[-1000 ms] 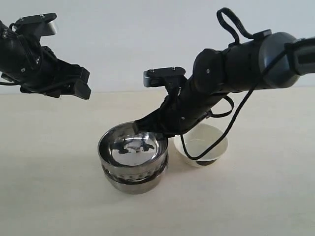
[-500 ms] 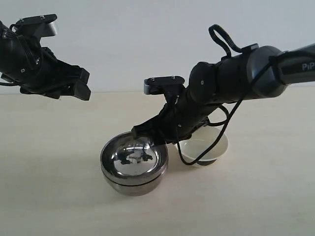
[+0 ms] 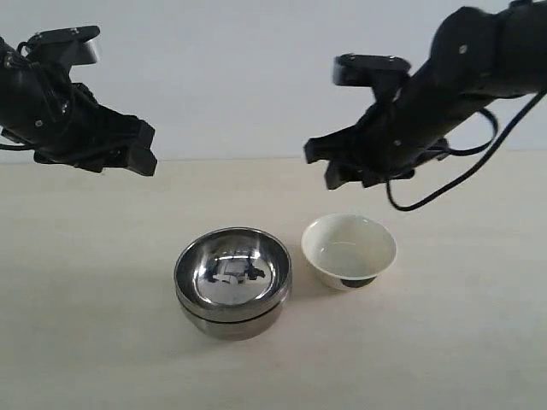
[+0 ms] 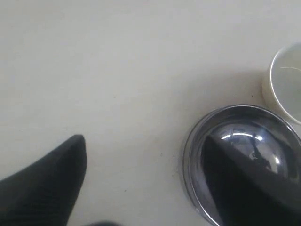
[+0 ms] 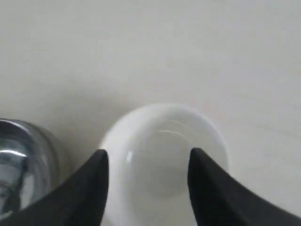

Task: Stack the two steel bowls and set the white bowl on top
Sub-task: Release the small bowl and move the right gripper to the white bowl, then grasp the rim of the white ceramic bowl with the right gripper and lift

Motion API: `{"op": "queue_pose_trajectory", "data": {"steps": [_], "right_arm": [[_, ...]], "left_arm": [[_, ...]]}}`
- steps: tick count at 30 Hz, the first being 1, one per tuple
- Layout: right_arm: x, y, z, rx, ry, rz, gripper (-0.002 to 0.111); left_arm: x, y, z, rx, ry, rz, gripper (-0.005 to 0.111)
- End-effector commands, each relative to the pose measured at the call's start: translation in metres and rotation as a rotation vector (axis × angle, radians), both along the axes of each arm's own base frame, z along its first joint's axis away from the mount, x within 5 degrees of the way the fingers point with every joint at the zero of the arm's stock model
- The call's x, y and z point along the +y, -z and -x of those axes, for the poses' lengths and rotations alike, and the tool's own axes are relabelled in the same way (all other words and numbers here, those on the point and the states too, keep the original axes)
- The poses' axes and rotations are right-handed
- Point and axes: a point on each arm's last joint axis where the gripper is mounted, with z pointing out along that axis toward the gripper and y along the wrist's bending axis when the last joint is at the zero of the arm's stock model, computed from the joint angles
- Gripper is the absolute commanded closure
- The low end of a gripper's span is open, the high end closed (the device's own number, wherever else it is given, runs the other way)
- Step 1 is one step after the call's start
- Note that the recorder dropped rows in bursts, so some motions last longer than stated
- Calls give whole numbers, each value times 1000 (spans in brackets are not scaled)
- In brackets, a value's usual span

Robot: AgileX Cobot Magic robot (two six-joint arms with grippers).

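Two steel bowls [image 3: 232,278] sit nested; next the white bowl [image 3: 349,249] needs a rim grasp by the right end effector [image 5: 148,151], spread open above it; left end effector [image 3: 141,158] open, aside

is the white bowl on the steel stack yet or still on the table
On the table. The white bowl sits upright beside the stacked steel bowls, with the open right gripper above it.

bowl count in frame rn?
3. Inner steel bowl nested in the outer steel bowl, mid-scene; white bowl beside them, to their right in the exterior view. None seem hidden.
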Motion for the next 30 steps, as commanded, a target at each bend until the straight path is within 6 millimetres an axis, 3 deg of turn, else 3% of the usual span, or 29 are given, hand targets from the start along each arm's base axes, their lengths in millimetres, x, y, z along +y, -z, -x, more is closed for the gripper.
{"op": "queue_pose_trajectory", "data": {"steps": [1,9,16,24,30], "right_arm": [[-38,7,-9,76,72,44,63],[-33,69,-26,173,62,100,63],[-33,80,-30,177,62,109,69],[-32,95,-32,207,70,111,102],[-31,121,-35,247,63,132,103]], "left_arm": [[2,-2,1,-6,6,-8,41],[2,-1,2,7,7,-4,41],[2,-2,2,1,6,-3,41],[2,-2,1,-9,3,-1,41],[2,-2,1,-8,3,-1,41]]}}
